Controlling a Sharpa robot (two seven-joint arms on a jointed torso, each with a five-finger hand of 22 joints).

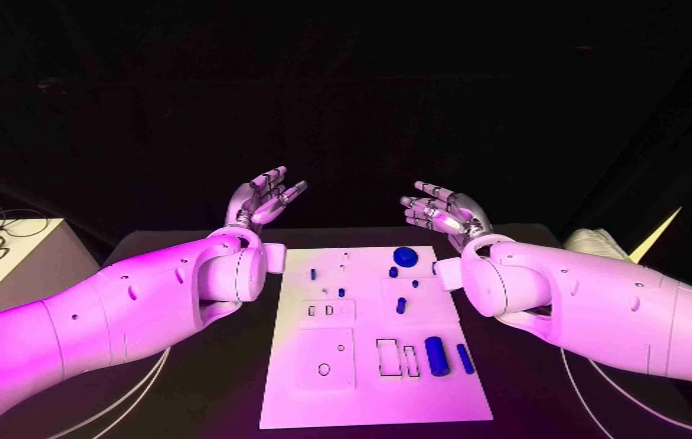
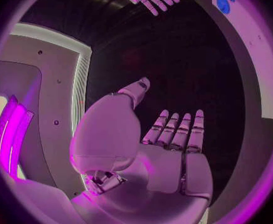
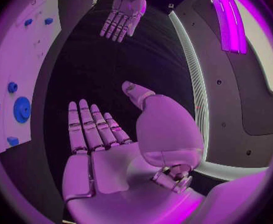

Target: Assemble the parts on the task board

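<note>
Hands: both raised off the surface beyond the board's far end, palms turned inward, prob. a neutral ready pose before any pick.
Left hand [image 1: 264,197]: fingers spread and straight, grasping nothing; wrist view shows bare palm, fingers [image 2: 176,129] side by side, thumb apart.
Right hand [image 1: 444,211]: fingers loosely spread, slightly bent, nothing held; wrist view confirms empty palm, fingers [image 3: 89,127] extended.
Task board [image 1: 339,399]: flat white rectangular plate, matte, lying mid-surface between the two forearms, long side running away from the robot. Shallow outlined recesses and small holes in it, likely seats for the parts.
Parts: small blue pcs, smooth, look like moulded plastic. Round disc [image 1: 405,256] near far end; thick cylinder [image 1: 436,356] and thin rod [image 1: 464,358] lying side by side near the right edge, just beside rectangular slots. Several tiny pegs in mid/far area, too small to say whether standing in holes or lying loose.
Surface: black, non-reflective; board contrasts strongly w/ it.
Progress (judgement): assembly seems at or near start; cylinder and rod look unseated, laid out on the right-hand side for easy reach.
Next (judgement): right hand best placed for cylinder; round shape may roll, needs a pinch from the sides.
</note>
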